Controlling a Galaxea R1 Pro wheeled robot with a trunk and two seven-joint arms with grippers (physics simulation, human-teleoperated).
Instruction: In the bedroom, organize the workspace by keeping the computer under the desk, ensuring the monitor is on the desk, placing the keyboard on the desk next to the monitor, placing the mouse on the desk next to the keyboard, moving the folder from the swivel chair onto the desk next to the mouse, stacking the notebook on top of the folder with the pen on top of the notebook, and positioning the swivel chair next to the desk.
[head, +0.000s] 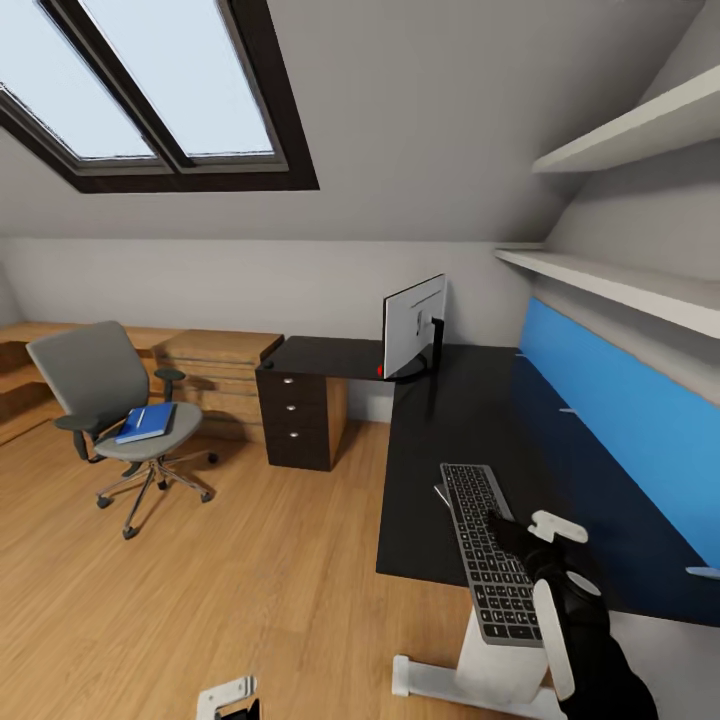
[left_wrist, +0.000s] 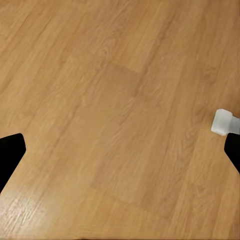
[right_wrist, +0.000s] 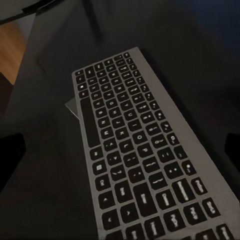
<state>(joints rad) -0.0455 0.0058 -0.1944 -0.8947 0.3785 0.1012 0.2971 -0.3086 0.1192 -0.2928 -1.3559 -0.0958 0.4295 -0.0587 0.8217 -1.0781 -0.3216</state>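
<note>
A grey keyboard with black keys lies on the black desk, running over its front edge; a thin grey corner pokes out from under it. My right gripper hovers open just above the keyboard, its fingers far apart. The monitor stands at the desk's far corner, turned sideways. A blue folder rests on the seat of the grey swivel chair, out on the floor to the left. My left gripper hangs low and open over bare wooden floor.
A dark drawer unit stands under the desk's left wing, with low wooden furniture beside it. A blue panel and white shelves line the wall on the right. The desk's white foot sits near my base.
</note>
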